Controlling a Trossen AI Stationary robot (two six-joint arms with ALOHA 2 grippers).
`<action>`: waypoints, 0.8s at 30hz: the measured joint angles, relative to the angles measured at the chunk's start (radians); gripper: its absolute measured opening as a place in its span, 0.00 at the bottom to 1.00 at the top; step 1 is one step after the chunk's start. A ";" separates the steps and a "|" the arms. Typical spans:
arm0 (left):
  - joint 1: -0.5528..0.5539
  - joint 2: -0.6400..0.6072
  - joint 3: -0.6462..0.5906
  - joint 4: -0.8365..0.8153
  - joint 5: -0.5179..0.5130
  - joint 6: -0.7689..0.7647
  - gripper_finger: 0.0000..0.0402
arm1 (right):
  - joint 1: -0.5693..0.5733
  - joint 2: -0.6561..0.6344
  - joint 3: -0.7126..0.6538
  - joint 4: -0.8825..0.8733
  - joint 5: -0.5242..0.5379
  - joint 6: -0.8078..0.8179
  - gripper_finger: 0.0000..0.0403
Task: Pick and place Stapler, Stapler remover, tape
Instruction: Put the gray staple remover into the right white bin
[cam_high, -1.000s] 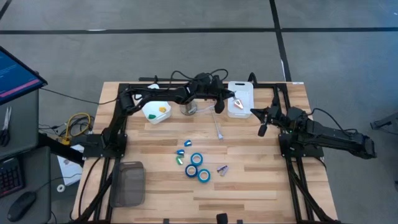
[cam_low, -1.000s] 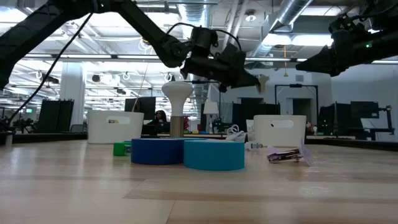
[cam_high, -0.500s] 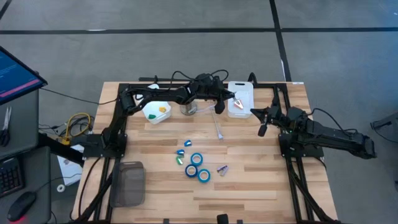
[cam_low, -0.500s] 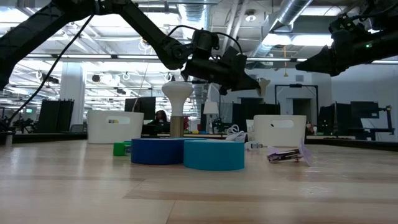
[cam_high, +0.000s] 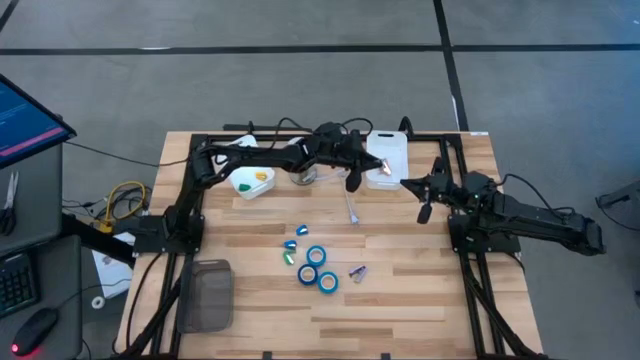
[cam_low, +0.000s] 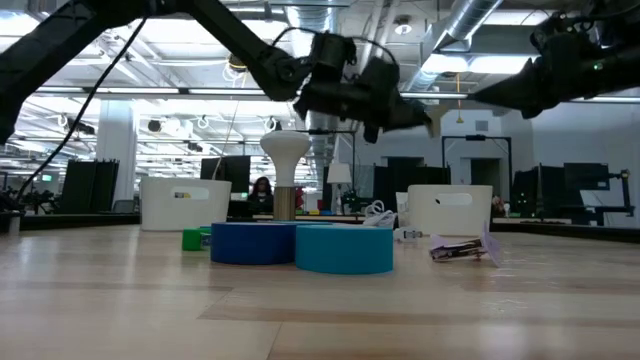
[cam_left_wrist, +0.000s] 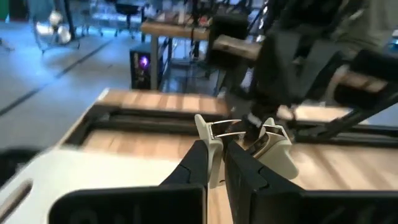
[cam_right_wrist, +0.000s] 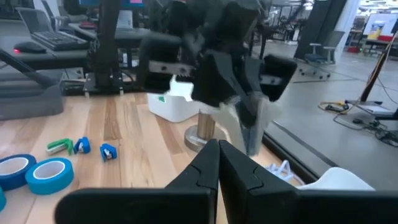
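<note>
Left hand (cam_high: 381, 167) is over white bin (cam_high: 392, 150), clamping staple remover (cam_left_wrist: 245, 134).

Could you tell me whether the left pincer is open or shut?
Shut: the left pincer grips a pale, metal-jawed staple remover above the white plastic bin.
</note>
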 joint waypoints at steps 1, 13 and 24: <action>-0.007 -0.015 -0.001 -0.015 0.001 0.004 0.03 | 0.000 0.000 0.000 -0.001 -0.005 -0.001 0.00; -0.044 -0.102 -0.001 -0.051 0.001 0.045 0.03 | 0.000 0.163 0.000 0.199 0.005 -0.005 0.21; -0.037 -0.101 -0.001 -0.100 0.000 0.045 0.03 | 0.013 0.384 0.000 0.440 0.005 -0.038 0.51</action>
